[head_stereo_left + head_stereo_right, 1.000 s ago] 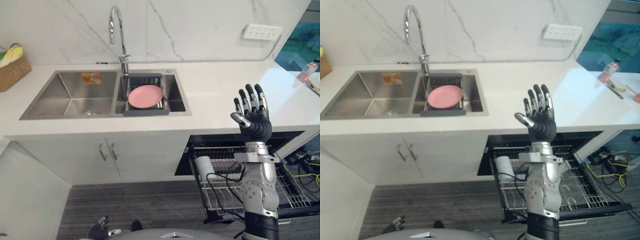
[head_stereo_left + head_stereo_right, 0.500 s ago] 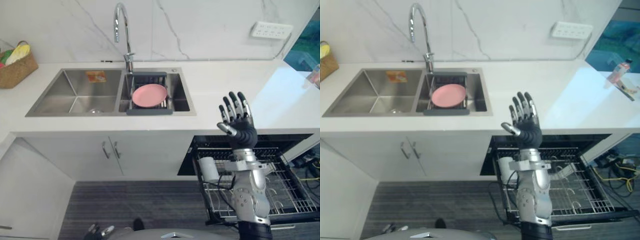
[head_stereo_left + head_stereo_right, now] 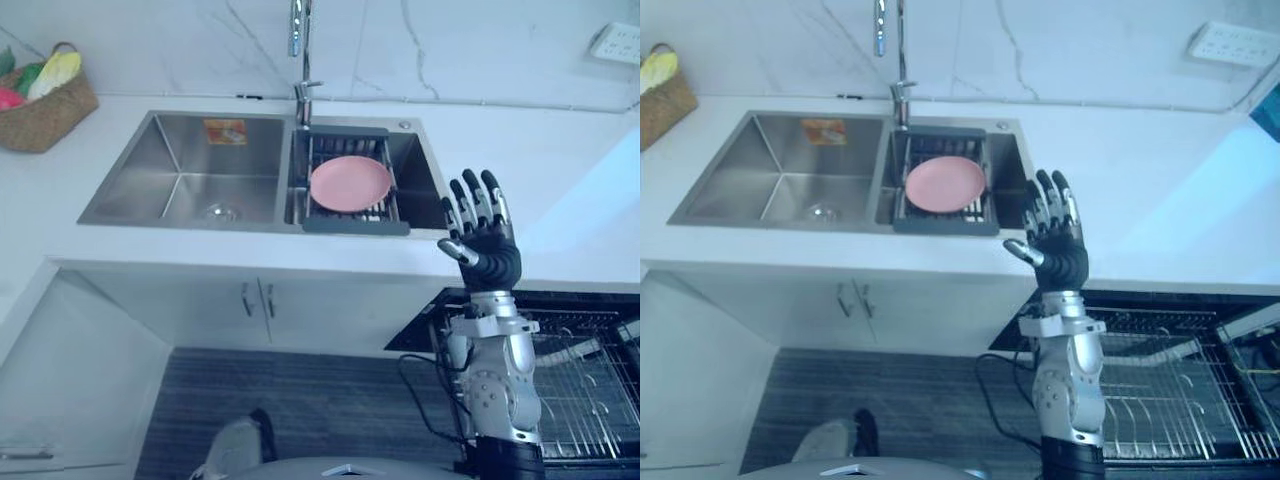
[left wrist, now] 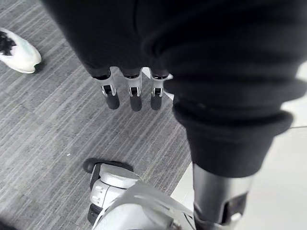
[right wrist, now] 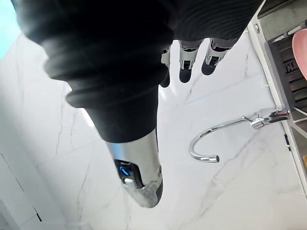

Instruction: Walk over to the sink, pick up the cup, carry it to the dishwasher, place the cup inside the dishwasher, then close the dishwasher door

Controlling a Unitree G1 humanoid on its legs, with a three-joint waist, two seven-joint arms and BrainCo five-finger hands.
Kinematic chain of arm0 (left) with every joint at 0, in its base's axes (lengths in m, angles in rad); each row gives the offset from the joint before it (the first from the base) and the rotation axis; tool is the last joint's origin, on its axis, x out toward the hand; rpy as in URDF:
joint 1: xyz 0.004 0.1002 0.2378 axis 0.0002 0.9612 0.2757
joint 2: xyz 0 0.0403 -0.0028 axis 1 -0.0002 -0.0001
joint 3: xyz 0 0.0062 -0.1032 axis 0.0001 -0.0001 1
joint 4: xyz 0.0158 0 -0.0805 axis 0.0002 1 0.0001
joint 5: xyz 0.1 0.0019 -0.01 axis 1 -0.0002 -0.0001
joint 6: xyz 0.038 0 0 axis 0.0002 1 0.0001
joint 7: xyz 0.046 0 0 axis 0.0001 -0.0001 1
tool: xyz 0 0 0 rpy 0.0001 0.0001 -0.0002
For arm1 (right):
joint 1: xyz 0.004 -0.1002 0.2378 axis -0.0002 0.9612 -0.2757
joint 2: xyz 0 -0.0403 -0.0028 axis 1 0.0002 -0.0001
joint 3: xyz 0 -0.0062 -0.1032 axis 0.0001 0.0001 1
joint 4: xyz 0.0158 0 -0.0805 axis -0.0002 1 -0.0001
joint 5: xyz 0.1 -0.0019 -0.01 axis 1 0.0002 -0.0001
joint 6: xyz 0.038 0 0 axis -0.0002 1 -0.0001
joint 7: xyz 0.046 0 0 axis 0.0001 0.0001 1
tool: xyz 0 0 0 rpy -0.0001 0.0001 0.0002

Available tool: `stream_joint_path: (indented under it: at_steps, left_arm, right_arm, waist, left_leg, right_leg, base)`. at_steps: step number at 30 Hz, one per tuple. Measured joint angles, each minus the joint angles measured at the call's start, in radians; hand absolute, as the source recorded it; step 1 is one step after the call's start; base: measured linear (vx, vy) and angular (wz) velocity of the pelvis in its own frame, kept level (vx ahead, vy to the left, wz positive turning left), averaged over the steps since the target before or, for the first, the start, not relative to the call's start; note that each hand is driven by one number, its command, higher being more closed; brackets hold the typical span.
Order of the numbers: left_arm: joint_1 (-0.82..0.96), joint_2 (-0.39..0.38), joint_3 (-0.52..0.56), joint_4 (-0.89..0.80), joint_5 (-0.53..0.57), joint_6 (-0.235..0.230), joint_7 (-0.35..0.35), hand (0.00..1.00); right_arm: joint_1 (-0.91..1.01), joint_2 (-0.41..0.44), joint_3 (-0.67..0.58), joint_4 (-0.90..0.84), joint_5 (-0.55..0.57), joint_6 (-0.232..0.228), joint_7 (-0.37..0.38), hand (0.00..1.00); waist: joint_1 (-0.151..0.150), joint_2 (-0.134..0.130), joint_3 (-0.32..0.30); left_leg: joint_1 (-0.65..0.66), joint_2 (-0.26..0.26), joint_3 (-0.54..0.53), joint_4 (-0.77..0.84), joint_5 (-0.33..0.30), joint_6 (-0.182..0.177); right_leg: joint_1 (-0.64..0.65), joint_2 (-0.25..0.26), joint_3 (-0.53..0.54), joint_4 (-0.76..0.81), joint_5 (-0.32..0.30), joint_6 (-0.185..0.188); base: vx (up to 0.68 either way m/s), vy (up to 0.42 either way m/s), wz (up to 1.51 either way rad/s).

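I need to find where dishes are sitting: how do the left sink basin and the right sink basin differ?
The left basin is wider than the right basin. The left basin holds no dishes and shows its drain and an orange sticker on its back wall. The right basin holds a dark rack with a pink plate on it. Both are steel, sunk side by side in the same white counter.

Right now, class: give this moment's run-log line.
right hand raised, fingers straight, empty | left hand open above grey floor | round pink plate in steel sink | wire dishwasher rack pulled out
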Motion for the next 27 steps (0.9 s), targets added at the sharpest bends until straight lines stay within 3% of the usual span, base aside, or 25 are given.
stream_joint_path:
  at_steps: [2, 4, 6, 8, 10, 11, 12, 13, 15, 17, 24, 27]
  left_arm:
    - [-0.011, 0.008, -0.007, 0.016, 0.037, 0.007, 0.002, 0.00]
    - [-0.010, 0.027, -0.022, 0.018, 0.046, 0.017, 0.005, 0.00]
    - [-0.012, 0.050, -0.051, 0.016, 0.047, 0.022, 0.004, 0.00]
    - [-0.016, 0.062, -0.079, 0.010, 0.045, 0.033, 0.004, 0.00]
    - [-0.028, 0.070, -0.093, 0.002, 0.045, 0.035, 0.000, 0.00]
    - [-0.035, 0.072, -0.103, -0.006, 0.045, 0.036, -0.003, 0.00]
    - [-0.034, 0.083, -0.118, -0.018, 0.046, 0.034, -0.014, 0.00]
    - [-0.039, 0.089, -0.118, -0.016, 0.047, 0.034, -0.017, 0.00]
    - [-0.041, 0.057, -0.118, -0.018, 0.047, 0.031, -0.018, 0.00]
    - [-0.042, 0.036, -0.117, -0.020, 0.047, 0.030, -0.017, 0.00]
    - [-0.042, 0.031, -0.116, -0.016, 0.089, 0.017, -0.019, 0.00]
    - [-0.041, 0.035, -0.116, -0.015, 0.091, 0.007, -0.017, 0.00]
  right_arm:
    - [0.023, 0.002, -0.028, -0.005, 0.008, 0.000, -0.004, 0.00]
    - [0.042, 0.010, -0.027, -0.011, 0.006, -0.001, -0.005, 0.00]
    - [0.061, 0.011, -0.026, -0.011, 0.003, -0.001, -0.007, 0.00]
    - [0.061, 0.010, -0.025, -0.043, 0.004, -0.002, -0.018, 0.00]
    - [0.055, 0.005, -0.019, -0.054, 0.003, -0.013, -0.031, 0.00]
    - [0.052, 0.004, -0.019, -0.056, 0.001, -0.014, -0.040, 0.00]
    - [0.047, 0.005, -0.019, -0.057, -0.002, -0.014, -0.052, 0.00]
    - [0.039, -0.001, -0.020, -0.057, -0.001, -0.014, -0.065, 0.00]
    - [0.013, -0.022, -0.018, -0.057, 0.004, -0.017, -0.088, 0.00]
    - [-0.012, -0.045, -0.017, -0.057, 0.001, -0.015, -0.101, 0.00]
    - [-0.072, -0.062, -0.015, -0.057, -0.117, -0.004, -0.109, 0.00]
    - [-0.063, -0.070, -0.015, -0.057, -0.204, 0.032, -0.098, 0.00]
  waist:
    - [-0.004, -0.001, 0.000]
    - [-0.017, -0.019, 0.001]
    - [-0.027, -0.026, -0.002]
    - [-0.031, -0.022, -0.012]
    - [-0.036, -0.021, -0.015]
    - [-0.038, -0.027, -0.019]
    - [-0.041, -0.037, -0.024]
    - [-0.045, -0.050, -0.029]
    - [-0.047, 0.015, -0.039]
    - [-0.044, 0.048, -0.045]
    - [-0.024, 0.052, -0.048]
    - [-0.025, 0.042, -0.041]
  left_leg:
    - [0.075, -0.026, 0.021, -0.068, -0.012, 0.015]
    - [0.150, -0.051, 0.029, -0.128, -0.015, 0.022]
    - [0.217, -0.060, 0.032, -0.189, -0.014, 0.024]
    - [0.278, -0.039, 0.060, -0.260, 0.014, 0.009]
    - [0.301, -0.019, 0.073, -0.270, 0.021, -0.006]
    - [0.299, -0.014, 0.075, -0.259, 0.021, -0.009]
    - [0.305, -0.013, 0.072, -0.241, 0.007, -0.030]
    - [0.324, -0.013, 0.062, -0.232, -0.014, -0.047]
    - [0.340, 0.033, 0.042, -0.233, -0.039, -0.073]
    - [0.351, 0.056, 0.045, -0.237, -0.053, -0.087]
    - [0.371, 0.068, 0.047, -0.252, -0.048, -0.093]
    - [0.370, 0.060, 0.045, -0.261, -0.048, -0.093]
  right_leg:
    - [-0.122, -0.043, 0.011, 0.296, 0.001, -0.003]
    - [-0.265, -0.089, 0.026, 0.606, 0.040, -0.074]
    - [-0.333, -0.073, 0.015, 0.725, -0.006, -0.076]
    - [-0.372, 0.002, -0.085, 0.579, -0.067, -0.078]
    - [-0.370, 0.079, -0.138, 0.336, -0.047, -0.087]
    - [-0.367, 0.109, -0.136, 0.219, 0.004, -0.099]
    - [-0.349, 0.133, -0.132, 0.095, 0.139, -0.132]
    - [-0.326, 0.142, -0.137, 0.052, 0.208, -0.139]
    - [-0.257, 0.199, -0.141, -0.046, 0.229, -0.142]
    - [-0.208, 0.240, -0.141, -0.138, 0.262, -0.149]
    - [-0.174, 0.275, -0.113, -0.203, 0.282, -0.160]
    - [-0.179, 0.267, -0.110, -0.207, 0.291, -0.156]
  base:
    - [0.18, 0.186, -0.16]
    - [0.19, 0.141, -0.15]
    - [0.20, 0.094, -0.06]
    - [0.23, 0.024, -0.24]
    - [0.27, -0.037, -0.24]
    - [0.39, -0.109, -0.10]
    - [0.31, -0.121, 0.00]
    - [0.36, -0.165, -0.03]
    - [0.24, -0.121, -0.05]
    - [0.18, -0.061, -0.09]
    - [0.04, 0.017, -0.10]
    - [-0.06, 0.065, -0.01]
